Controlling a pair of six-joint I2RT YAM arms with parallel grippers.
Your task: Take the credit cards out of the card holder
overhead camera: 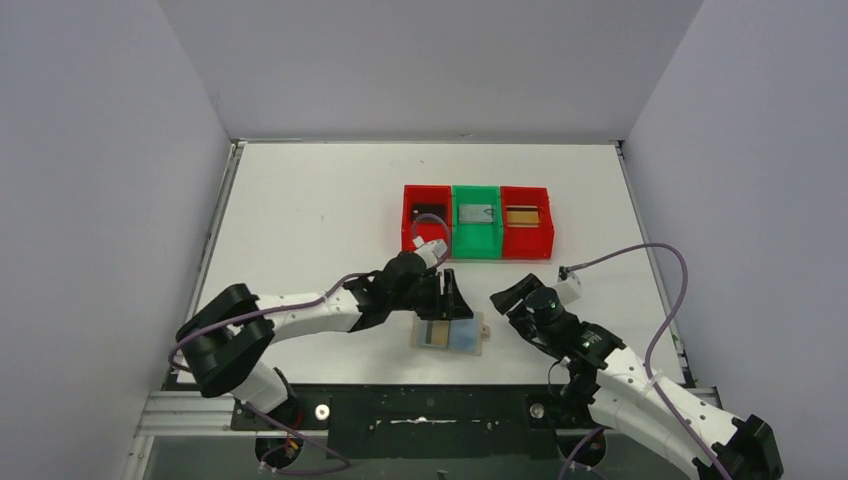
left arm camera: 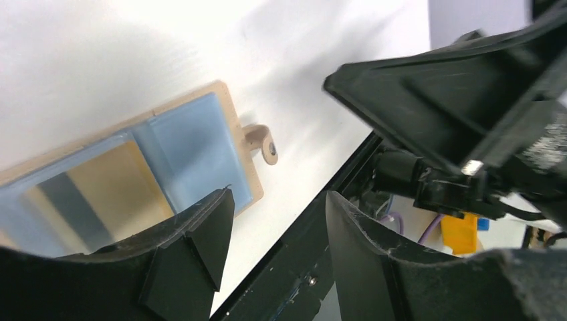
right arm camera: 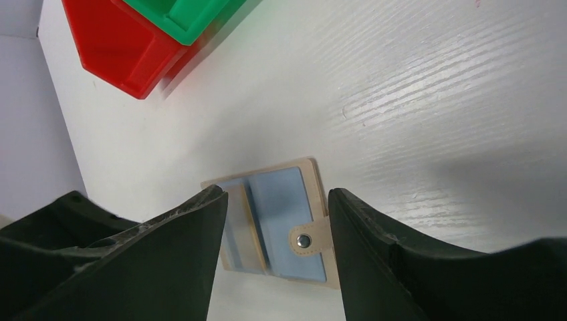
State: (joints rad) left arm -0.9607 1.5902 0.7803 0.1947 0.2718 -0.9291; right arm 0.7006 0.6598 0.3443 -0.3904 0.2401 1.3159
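The card holder (overhead camera: 449, 334) lies open and flat near the table's front edge, tan with pale blue inner panels and a snap tab on its right side. A gold credit card with a dark stripe (overhead camera: 434, 333) sits in its left panel. My left gripper (overhead camera: 452, 305) is open and empty just behind the holder. My right gripper (overhead camera: 505, 302) is open and empty to the holder's right. The left wrist view shows the holder (left arm camera: 194, 147), the card (left arm camera: 100, 194) and my left gripper (left arm camera: 277, 200). The right wrist view shows the holder (right arm camera: 287, 200) between the fingers of my right gripper (right arm camera: 275, 194).
A row of three trays stands behind the holder: a red tray (overhead camera: 428, 218) with a dark card, a green tray (overhead camera: 477, 220) with a grey card, and a red tray (overhead camera: 526, 220) with a gold card. The black front rail (overhead camera: 430, 410) runs close in front of the holder.
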